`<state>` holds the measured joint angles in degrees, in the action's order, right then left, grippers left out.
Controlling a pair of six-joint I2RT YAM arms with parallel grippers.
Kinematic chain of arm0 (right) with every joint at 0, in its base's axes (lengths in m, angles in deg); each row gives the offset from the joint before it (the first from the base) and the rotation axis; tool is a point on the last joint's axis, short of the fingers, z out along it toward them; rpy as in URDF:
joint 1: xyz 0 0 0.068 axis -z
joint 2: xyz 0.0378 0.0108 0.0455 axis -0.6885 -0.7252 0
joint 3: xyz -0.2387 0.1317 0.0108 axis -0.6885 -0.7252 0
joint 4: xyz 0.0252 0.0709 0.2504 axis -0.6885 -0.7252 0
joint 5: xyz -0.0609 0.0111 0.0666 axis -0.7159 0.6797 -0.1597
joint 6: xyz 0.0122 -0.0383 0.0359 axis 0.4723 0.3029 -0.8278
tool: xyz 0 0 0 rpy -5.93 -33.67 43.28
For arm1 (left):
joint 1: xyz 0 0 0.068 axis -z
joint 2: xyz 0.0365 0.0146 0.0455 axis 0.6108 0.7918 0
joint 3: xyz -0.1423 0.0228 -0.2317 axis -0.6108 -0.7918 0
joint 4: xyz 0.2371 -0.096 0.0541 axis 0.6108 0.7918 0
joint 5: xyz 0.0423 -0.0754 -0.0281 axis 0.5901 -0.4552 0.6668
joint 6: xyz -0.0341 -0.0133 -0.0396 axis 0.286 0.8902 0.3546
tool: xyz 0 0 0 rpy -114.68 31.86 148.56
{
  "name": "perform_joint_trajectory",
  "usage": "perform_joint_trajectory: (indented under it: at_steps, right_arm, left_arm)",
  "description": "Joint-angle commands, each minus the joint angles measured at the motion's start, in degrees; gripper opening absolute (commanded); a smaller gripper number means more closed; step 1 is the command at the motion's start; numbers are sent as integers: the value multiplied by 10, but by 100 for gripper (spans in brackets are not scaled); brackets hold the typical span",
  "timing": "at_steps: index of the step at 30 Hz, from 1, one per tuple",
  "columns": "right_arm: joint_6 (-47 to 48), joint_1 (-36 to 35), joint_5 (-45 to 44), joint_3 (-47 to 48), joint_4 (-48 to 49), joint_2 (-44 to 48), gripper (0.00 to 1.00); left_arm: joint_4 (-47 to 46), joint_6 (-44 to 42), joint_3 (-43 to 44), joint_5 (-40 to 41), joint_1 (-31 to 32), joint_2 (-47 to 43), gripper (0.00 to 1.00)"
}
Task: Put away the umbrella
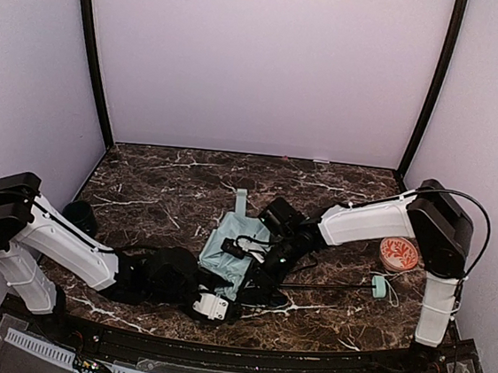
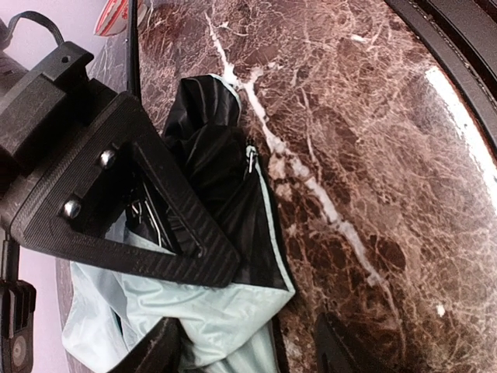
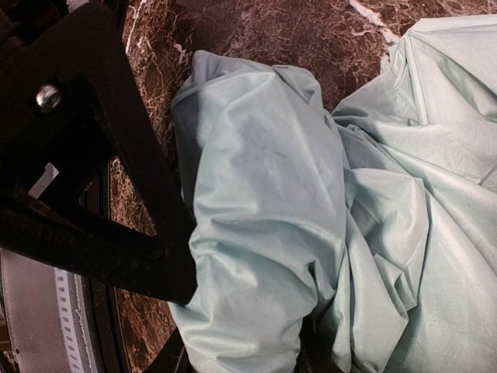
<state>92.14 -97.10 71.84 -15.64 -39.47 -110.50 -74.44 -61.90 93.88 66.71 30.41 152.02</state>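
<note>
A dark veined marble table [image 1: 170, 178] bears a red patterned round dish [image 1: 399, 253] at right and a black round object [image 1: 79, 216] at left.

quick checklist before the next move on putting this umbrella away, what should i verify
1. Left end effector open: ok, its fingers stand apart with the umbrella fabric edge between them.
2. Right end effector grip on fabric: cannot tell, mint fabric bunches against it and hides the jaws.
3. Room between the two end effectors: not ok, they crowd together over the canopy.
4. Canopy gathered: not ok, it lies loose and crumpled with black lining showing.
5. Shaft and handle free: ok, they stretch out to the right, ungripped.
6. Red patterned disc apart from the handle: ok, a gap shows.
</note>
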Motion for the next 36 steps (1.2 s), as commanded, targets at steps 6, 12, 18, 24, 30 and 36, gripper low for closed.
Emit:
perform_joint_trajectory:
  at_steps: [6, 12, 18, 24, 30, 36]
  right_arm:
    - [-4, -2, 61, -3, -93, -37, 6]
    - [-82, 22, 16, -28, -24, 13, 4]
    - [-84, 22, -2, -16, -15, 91, 1]
    - [-24, 22, 20, -5, -10, 156, 3]
    - [74, 23, -7, 58, -109, 100, 3]
    - [61, 22, 17, 47, -103, 43, 2]
  left_arm:
    - [-69, 45, -46, 39, -25, -57, 74]
    - [-113, 116, -112, -115, -43, -281, 82]
    - [-58, 118, -84, -94, -43, -290, 82]
    - [-6, 118, -49, -85, -43, -333, 82]
    - [75, 101, -26, -88, -40, -336, 83]
    - [132, 58, -4, -52, -27, -234, 83]
